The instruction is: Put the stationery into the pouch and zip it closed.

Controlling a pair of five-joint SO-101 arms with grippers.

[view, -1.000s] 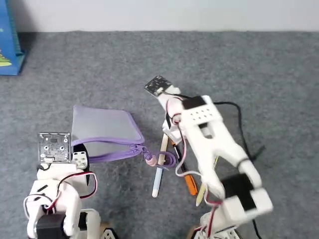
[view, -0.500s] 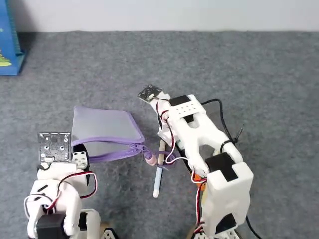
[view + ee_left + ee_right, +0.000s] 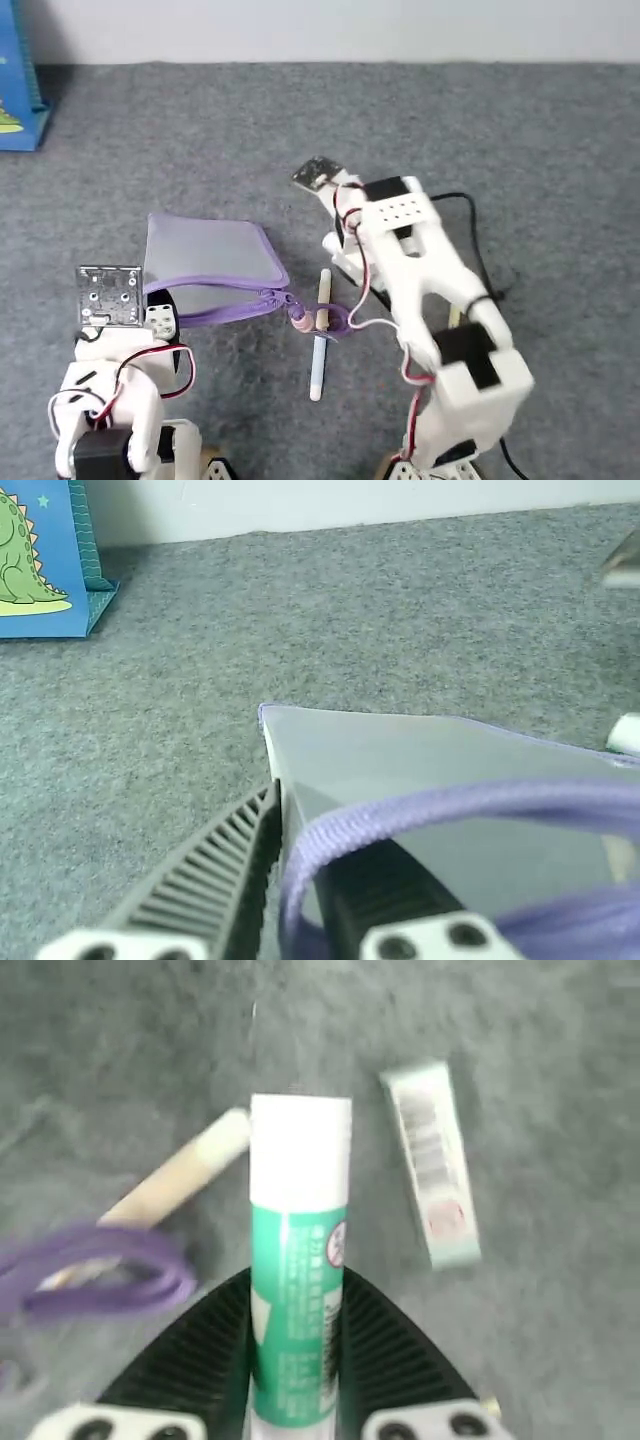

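Fingers (image 3: 390, 1360), right gripper (image 3: 298, 1290): clamp a green-and-white glue stick (image 3: 298, 1230) over the grey tabletop (image 3: 500, 130), right of the pouch's zip end. Fingers (image 3: 215, 870), left gripper (image 3: 285, 810): pinch the purple rim of the translucent pouch (image 3: 205, 262), lying left of centre. Just right of that zip end, a beige and pale-blue pen (image 3: 317, 370); near the glue stick, a white eraser (image 3: 432, 1175).

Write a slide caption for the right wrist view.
Right claw holds a green-and-white glue stick near a beige pen.
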